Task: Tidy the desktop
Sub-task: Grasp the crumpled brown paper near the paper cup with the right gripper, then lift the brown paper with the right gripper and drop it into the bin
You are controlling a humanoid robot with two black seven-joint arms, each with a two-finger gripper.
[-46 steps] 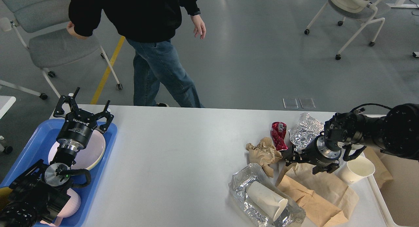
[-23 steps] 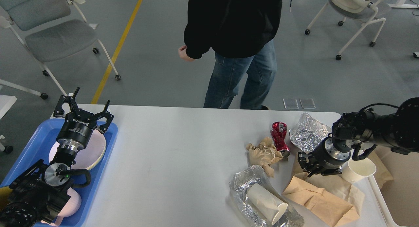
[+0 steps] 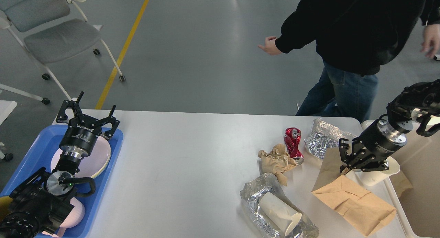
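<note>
Setting: indoor robotics test area of a lab or open office type. Evidence: smooth grey floor (image 3: pixel 206 42) with a yellow line (image 3: pixel 122 49) marked on it, grey wheeled chair (image 3: pixel 44 35) standing nearby, wide white desktop (image 3: pixel 192 155) as bench surface. A person in black top and jeans (image 3: pixel 347 49) stands beyond the desktop.

I'm seeing the desktop (image 3: pixel 192 155) carrying a blue tray (image 3: pixel 105 183) at its left end, while a crushed red can (image 3: pixel 293 142), crumpled brown paper (image 3: pixel 276 160), foil sheets (image 3: pixel 321 140), a foil-wrapped cup (image 3: pixel 280 212) and a paper cup (image 3: pixel 378 172) are lying rightward.
</note>
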